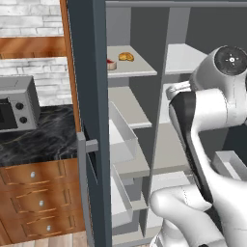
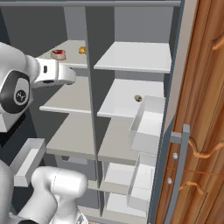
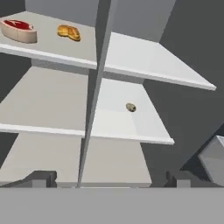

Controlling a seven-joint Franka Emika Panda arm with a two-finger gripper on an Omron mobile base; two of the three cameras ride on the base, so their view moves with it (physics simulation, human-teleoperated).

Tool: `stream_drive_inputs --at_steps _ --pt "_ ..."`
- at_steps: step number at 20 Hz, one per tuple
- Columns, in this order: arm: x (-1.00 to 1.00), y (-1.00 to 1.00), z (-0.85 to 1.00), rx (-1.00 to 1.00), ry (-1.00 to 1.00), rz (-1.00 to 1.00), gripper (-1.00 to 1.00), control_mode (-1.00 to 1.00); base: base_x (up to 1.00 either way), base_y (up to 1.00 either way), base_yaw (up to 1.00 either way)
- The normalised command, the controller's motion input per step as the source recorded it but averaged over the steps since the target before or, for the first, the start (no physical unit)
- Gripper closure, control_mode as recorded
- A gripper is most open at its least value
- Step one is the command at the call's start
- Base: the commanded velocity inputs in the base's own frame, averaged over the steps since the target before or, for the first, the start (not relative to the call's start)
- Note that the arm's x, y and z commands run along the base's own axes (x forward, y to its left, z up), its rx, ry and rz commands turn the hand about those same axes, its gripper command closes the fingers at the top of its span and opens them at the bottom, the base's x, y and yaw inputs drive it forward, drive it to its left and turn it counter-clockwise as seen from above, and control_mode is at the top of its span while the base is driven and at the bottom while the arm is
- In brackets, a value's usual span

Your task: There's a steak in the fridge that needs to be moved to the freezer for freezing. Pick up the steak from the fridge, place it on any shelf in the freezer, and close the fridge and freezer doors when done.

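With both doors point(image 1: 89, 120) swung wide, the steak point(image 3: 18, 29) is seen lying on the top left shelf point(image 3: 48, 48) of the tall appliance, near that shelf's left side, with a golden-brown pastry point(image 3: 69, 32) just to its right and apart from it. A small dark round item point(image 3: 131, 107) rests on the middle shelf of the right half. The pincer point(image 3: 111, 178) is held in front of the shelves, well below and to the right of the steak, its fingertips point(image 3: 43, 178) spread wide with nothing between them. A microwave point(image 1: 17, 103) stands on the dark marble bench point(image 1: 38, 140) at far left.
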Motion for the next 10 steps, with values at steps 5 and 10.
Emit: stream_drive_inputs --at_steps 5,10 --pt "-0.33 0.11 -0.35 0.07 -0.02 0.04 -1.00 -1.00 0.00 0.00 0.00" --pt "-0.19 0.00 -0.33 0.08 -0.05 0.11 -1.00 -1.00 0.00 0.00 0.00"
